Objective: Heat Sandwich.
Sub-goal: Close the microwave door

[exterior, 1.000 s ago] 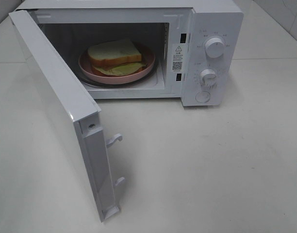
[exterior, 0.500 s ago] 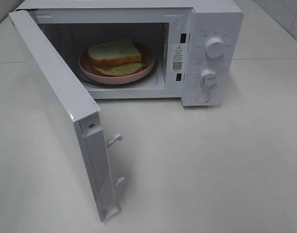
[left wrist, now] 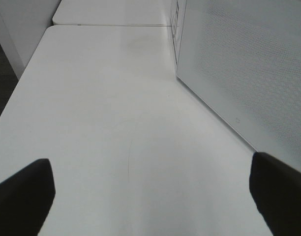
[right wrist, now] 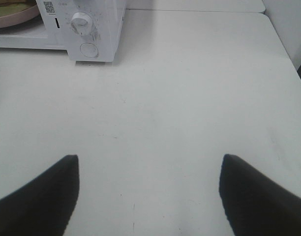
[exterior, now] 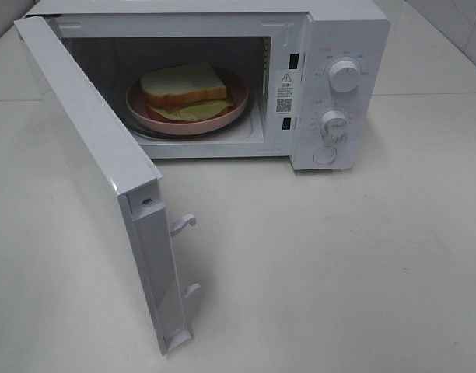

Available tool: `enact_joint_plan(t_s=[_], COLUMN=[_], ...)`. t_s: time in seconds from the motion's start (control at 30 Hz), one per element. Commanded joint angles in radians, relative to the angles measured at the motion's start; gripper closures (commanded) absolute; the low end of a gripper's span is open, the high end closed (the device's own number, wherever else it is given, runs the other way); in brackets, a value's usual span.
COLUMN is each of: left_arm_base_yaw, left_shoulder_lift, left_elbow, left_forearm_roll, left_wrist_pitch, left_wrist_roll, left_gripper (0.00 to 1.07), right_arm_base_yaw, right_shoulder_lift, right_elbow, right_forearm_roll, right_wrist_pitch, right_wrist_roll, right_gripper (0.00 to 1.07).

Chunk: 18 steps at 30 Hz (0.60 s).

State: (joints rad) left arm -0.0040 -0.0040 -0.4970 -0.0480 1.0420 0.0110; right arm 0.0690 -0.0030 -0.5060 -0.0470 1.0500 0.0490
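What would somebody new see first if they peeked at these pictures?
Probably the white microwave at the back of the table, with its door swung wide open toward the front left. Inside sits the sandwich on a round pink plate. The left gripper and right gripper are open, holding nothing.
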Motion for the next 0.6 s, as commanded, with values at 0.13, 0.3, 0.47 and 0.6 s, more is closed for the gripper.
enact_joint_plan(t_s=[0.13,0.3,0.47,0.6], left_arm_base_yaw=[0.001,0.001,0.001,0.001], left_shoulder_lift=[-0.029,-0.029,-0.029,-0.029], left_elbow=[0.002,0.002,0.002,0.002], left_forearm_roll=[-0.007,-0.007,-0.007,-0.007], left_wrist_pitch=[-0.007,-0.007,-0.007,-0.007], left_wrist_roll=[0.002,0.002,0.002,0.002], left_gripper=[0.05,0.05,0.05,0.05], right_arm_base_yaw=[-0.005,-0.005,-0.005,-0.005], right_shoulder_lift=[-0.026,-0.026,-0.026,-0.026], right_elbow=[0.002,0.002,0.002,0.002], right_forearm_roll=[-0.001,-0.001,-0.001,-0.001], right_wrist_pitch=[-0.009,-0.009,-0.009,-0.009], right_wrist_roll=[-0.013,-0.013,-0.013,-0.013], right_gripper=[0.31,0.31,0.31,0.31])
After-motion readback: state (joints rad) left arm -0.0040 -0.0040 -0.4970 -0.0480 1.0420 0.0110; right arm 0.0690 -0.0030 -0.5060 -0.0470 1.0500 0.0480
